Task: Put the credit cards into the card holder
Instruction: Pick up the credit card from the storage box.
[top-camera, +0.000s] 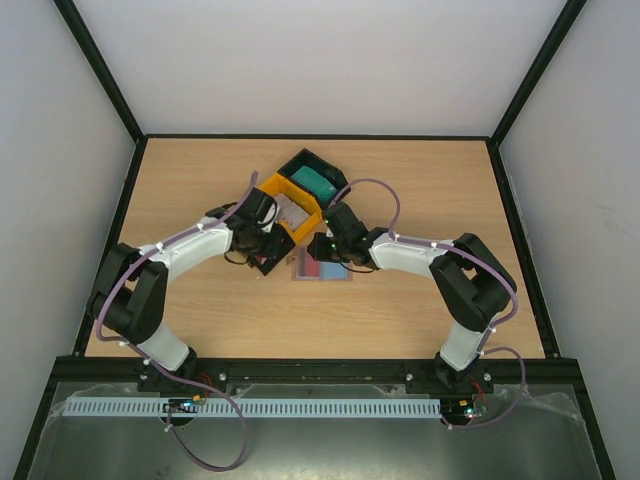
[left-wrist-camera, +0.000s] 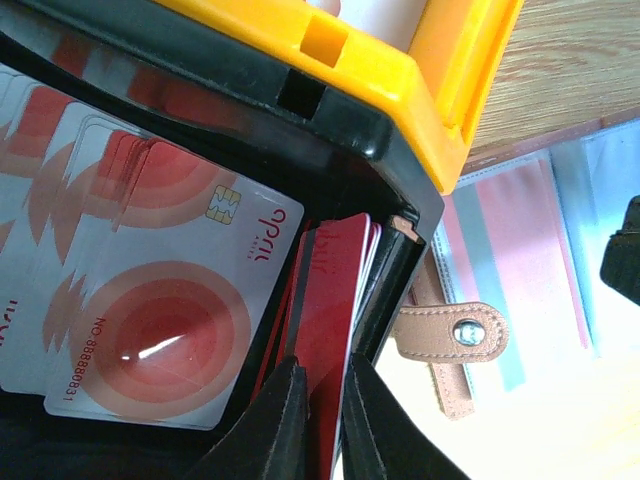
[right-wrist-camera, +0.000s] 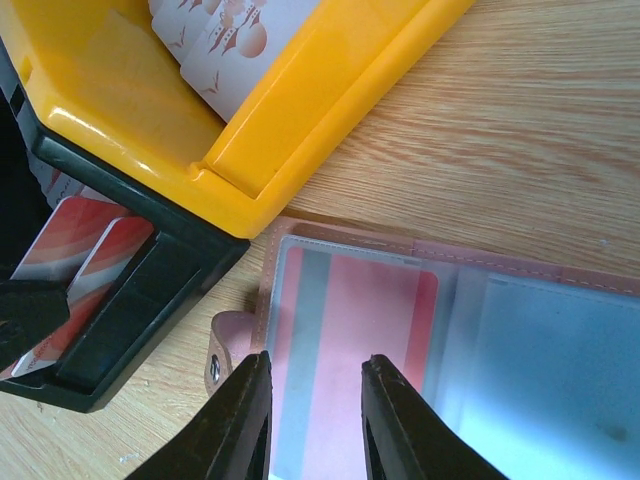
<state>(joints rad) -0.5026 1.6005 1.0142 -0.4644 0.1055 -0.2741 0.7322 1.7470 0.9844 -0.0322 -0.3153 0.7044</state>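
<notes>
The left end effector (left-wrist-camera: 318, 425) is closing around a red-and-white plastic credit card (left-wrist-camera: 325, 300) standing in the black plastic tray (left-wrist-camera: 330, 130); this appears to be the pick-up step. Next, lift it clear towards the pinkish-brown leather card holder (right-wrist-camera: 480, 340), which lies open on the counter beside the tray.

A pale wood-grain tabletop (top-camera: 200, 180) fills the middle of the overhead view, edged by a black frame (top-camera: 103, 70). Plain whitish walls (top-camera: 320, 60) close it in at nine, twelve and three o'clock. At six o'clock lies a grey, possibly metal shelf (top-camera: 320, 450) carrying a white slotted strip (top-camera: 320, 408). The light is soft and even.
</notes>
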